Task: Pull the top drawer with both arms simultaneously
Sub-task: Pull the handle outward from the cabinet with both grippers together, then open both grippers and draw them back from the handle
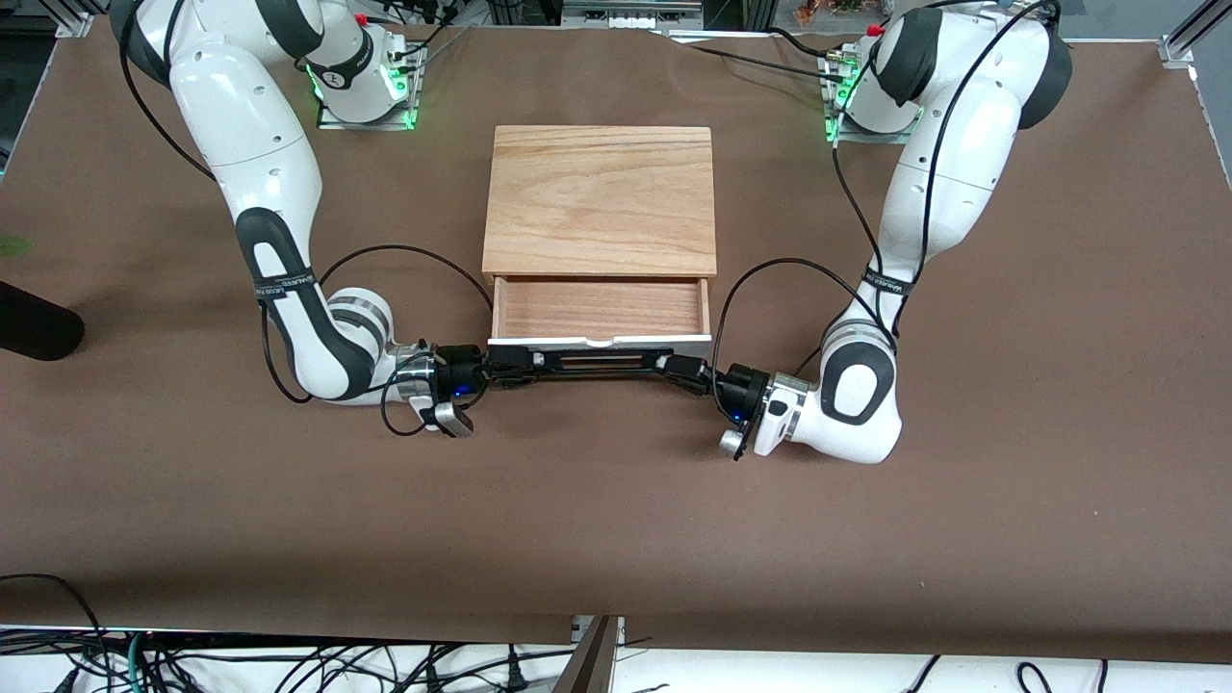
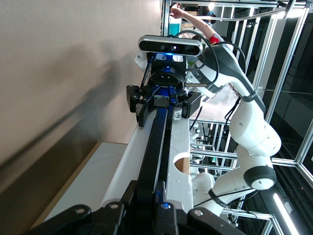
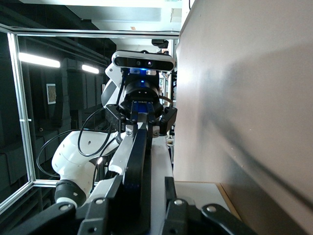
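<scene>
The top drawer (image 1: 599, 341) stands pulled out of the wooden box (image 1: 599, 197), its light wood inside showing. Along its white front runs the black bar handle (image 1: 597, 363). My left gripper (image 1: 685, 371) is shut on the handle's end toward the left arm; in the left wrist view its fingers (image 2: 159, 196) clamp the bar (image 2: 155, 142). My right gripper (image 1: 505, 367) sits at the handle's other end. In the right wrist view its jaws (image 3: 145, 185) straddle the bar (image 3: 137, 156) open, with a gap of white panel showing beside one finger (image 3: 170, 186).
The box stands mid-table between the two arm bases. Brown table surface (image 1: 616, 510) spreads wide on the front camera's side of the drawer. A dark object (image 1: 34, 322) lies at the table edge toward the right arm's end.
</scene>
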{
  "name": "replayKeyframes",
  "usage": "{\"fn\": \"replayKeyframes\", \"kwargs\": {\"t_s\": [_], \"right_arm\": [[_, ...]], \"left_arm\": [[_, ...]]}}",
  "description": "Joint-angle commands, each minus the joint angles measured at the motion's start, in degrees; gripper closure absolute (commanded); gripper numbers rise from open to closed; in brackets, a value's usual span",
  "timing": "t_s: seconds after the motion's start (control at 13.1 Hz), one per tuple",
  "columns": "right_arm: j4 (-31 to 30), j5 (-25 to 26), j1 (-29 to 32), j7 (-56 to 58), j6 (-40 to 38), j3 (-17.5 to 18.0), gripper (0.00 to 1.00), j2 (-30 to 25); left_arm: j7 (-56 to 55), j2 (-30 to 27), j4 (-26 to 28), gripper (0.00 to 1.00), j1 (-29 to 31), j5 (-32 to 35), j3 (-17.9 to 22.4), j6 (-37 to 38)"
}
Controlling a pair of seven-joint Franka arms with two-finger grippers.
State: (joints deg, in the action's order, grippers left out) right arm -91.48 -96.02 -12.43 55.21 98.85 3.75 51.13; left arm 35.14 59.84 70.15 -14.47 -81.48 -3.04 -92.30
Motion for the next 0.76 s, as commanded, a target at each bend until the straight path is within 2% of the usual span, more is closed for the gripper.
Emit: {"fn": "replayKeyframes", "kwargs": {"t_s": [0.0,0.08,0.15,0.23,0.31,0.54,0.69], "right_arm": [[-3.8,0.0,-0.7,1.5,0.3,0.3,0.61,-2.2],[-4.4,0.0,-0.7,1.5,0.3,0.5,0.62,-2.4],[-4.7,0.0,-0.8,1.6,0.4,0.5,0.72,-2.5],[-4.7,0.0,-0.8,2.0,0.6,0.5,0.83,-2.5],[-4.6,0.0,-0.9,2.1,0.7,0.5,0.97,-2.5],[-2.8,-0.6,-1.2,1.7,1.9,0.4,1.0,-2.1],[1.1,-0.5,-1.3,0.9,3.2,0.2,1.0,0.2]], "left_arm": [[-6.6,-0.2,-4.2,1.0,1.4,-3.3,0.3,0.5],[-6.6,-0.2,-4.2,1.0,1.4,-3.3,0.3,0.5],[-6.6,-0.2,-4.2,1.0,1.4,-3.3,0.3,0.5],[-6.5,-0.2,-4.2,0.81,1.4,-3.3,0.3,0.5],[-5.6,-0.3,-4.1,0.01,1.4,-3.2,0.3,0.5],[-5.3,-0.4,-4.1,0.0,1.4,-3.1,0.3,0.5],[-5.3,-0.4,-4.1,0.0,1.3,-2.9,0.4,0.5]]}}
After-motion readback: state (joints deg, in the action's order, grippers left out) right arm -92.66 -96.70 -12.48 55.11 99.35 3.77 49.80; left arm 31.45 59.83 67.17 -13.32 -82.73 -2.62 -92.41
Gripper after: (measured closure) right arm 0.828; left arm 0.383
